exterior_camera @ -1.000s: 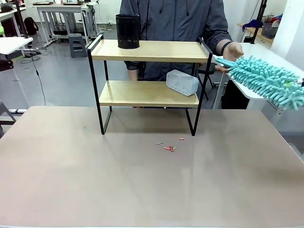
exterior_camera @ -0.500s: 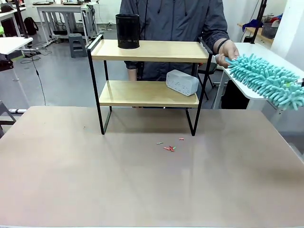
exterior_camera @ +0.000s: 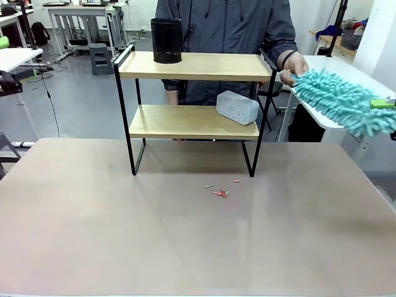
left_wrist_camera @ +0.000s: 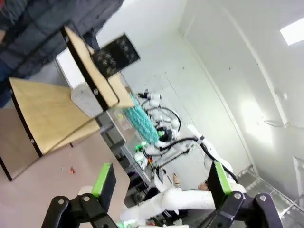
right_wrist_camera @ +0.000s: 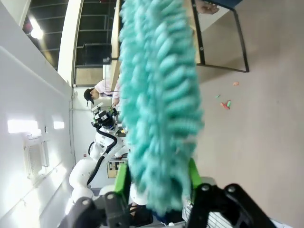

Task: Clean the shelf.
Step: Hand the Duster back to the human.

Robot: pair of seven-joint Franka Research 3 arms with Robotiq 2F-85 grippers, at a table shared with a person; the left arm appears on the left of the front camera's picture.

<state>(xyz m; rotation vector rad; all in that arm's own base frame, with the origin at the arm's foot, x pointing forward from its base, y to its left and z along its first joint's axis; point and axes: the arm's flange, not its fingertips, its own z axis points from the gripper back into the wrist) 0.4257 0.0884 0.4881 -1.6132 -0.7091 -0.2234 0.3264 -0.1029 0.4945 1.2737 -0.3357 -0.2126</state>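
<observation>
The shelf [exterior_camera: 195,66] stands at the far side of the table, with a black mesh cup [exterior_camera: 166,40] on its top board and a white box [exterior_camera: 237,107] on the lower one. A teal fluffy duster [exterior_camera: 337,99] hangs in the air to its right. A person's hand [exterior_camera: 294,67] holds the handle end. My right gripper [right_wrist_camera: 156,183] is shut on the duster [right_wrist_camera: 159,95], both green pads pressed into the fluff; one pad [exterior_camera: 383,103] peeks out at the right edge. My left gripper [left_wrist_camera: 160,183] is open with nothing between its fingers and faces the shelf [left_wrist_camera: 42,114] from the side.
Small red and green scraps [exterior_camera: 221,192] lie on the brown table [exterior_camera: 124,235] in front of the shelf. A white desk [exterior_camera: 334,65] stands behind the duster at the right. The person stands right behind the shelf.
The person's hand slid along the handle toward the duster's head, and the duster rose a little. A green pad of my right gripper now shows on the duster at the right edge.
</observation>
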